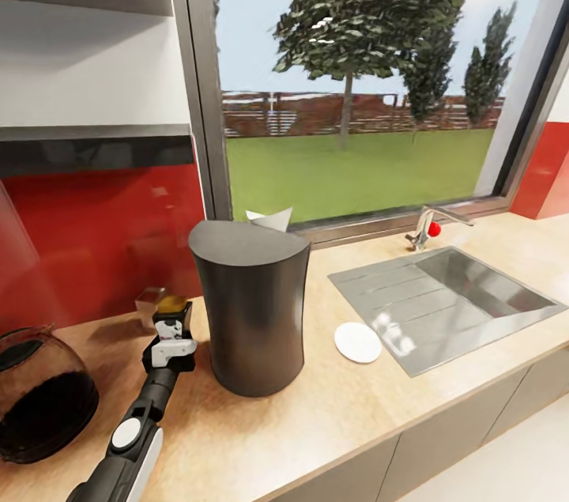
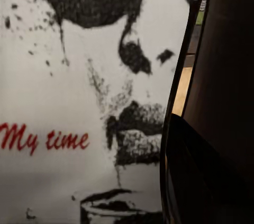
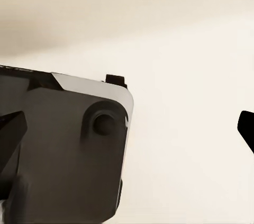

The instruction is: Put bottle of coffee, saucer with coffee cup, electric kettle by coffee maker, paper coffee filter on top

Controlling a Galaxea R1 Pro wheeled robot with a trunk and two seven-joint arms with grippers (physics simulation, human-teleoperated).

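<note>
Coffee maker [image 1: 251, 312] upright on countertop [image 1: 332, 415], filter [image 1: 270, 218] behind, saucer [image 1: 357, 342] beside.

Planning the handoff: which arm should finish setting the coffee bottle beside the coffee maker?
Left. The left gripper is already at the bottle of coffee, right beside the coffee maker; the left wrist view shows its label close up.

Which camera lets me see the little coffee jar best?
The left wrist view: the bottle of coffee's white label shows close up, with red "My time" writing and a dark drawing. The head view shows only the gold cap peeking beyond the left gripper, beside the coffee maker. The right wrist view looks at pale floor.
</note>
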